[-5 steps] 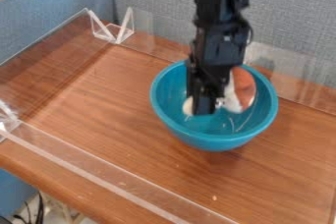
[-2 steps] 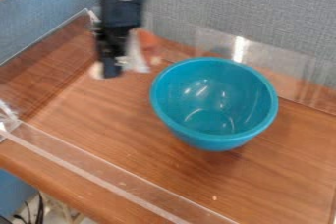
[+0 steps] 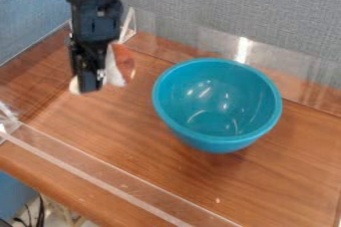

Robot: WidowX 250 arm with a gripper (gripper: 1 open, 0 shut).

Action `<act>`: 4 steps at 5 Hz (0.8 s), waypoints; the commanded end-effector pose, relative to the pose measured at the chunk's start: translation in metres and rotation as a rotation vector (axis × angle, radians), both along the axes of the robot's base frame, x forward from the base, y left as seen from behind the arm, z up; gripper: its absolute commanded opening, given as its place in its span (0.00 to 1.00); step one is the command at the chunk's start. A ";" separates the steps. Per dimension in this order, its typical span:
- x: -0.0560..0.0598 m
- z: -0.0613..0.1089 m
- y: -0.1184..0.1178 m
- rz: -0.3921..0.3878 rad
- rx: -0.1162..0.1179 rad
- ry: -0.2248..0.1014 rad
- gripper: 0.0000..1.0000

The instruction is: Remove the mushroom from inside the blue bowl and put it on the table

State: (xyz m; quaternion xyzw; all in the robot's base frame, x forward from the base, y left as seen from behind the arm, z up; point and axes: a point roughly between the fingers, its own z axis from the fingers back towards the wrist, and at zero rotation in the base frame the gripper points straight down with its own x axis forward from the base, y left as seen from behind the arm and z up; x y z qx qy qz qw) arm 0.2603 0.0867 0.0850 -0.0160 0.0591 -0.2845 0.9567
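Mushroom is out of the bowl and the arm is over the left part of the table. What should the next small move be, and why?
Probably lower a little further and then open. The gripper is shut on the mushroom, well clear of the blue bowl, which looks empty. It hangs over bare table, but whether the mushroom already touches the wood is unclear.

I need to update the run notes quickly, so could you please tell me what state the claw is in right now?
Claw: closed on the mushroom, carried clear of the blue bowl, above the table.
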 end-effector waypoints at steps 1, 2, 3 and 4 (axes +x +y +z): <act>0.002 -0.013 0.000 0.001 0.016 -0.001 0.00; 0.004 -0.032 -0.007 0.009 0.016 0.029 0.00; 0.005 -0.047 -0.010 0.021 0.014 0.049 0.00; 0.010 -0.052 -0.005 -0.029 0.008 0.052 1.00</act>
